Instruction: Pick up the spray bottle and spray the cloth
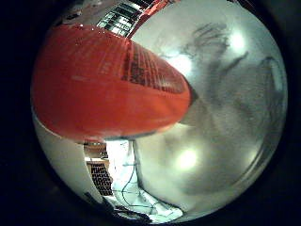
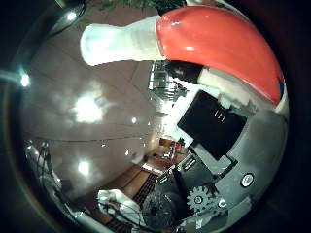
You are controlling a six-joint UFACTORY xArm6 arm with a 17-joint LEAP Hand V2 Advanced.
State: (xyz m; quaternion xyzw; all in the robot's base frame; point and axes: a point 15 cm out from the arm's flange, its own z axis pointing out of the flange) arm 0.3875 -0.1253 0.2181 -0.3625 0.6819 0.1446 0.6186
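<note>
The spray bottle's red body [image 1: 103, 85] fills much of the little finger side view, close against the palm. The thumb side view shows its red shoulder [image 2: 214, 39] and its white spray head [image 2: 121, 41] pointing out over the table. My hand [image 2: 228, 136] shows as black, white and geared parts curled against the bottle's side, so it is shut on the bottle.
A glossy pale tabletop [image 1: 212, 155] lies under the bottle, with bright light reflections and a dark shadow of the hand [image 1: 212, 47]. Room furniture [image 2: 160, 160] shows beyond the table's edge.
</note>
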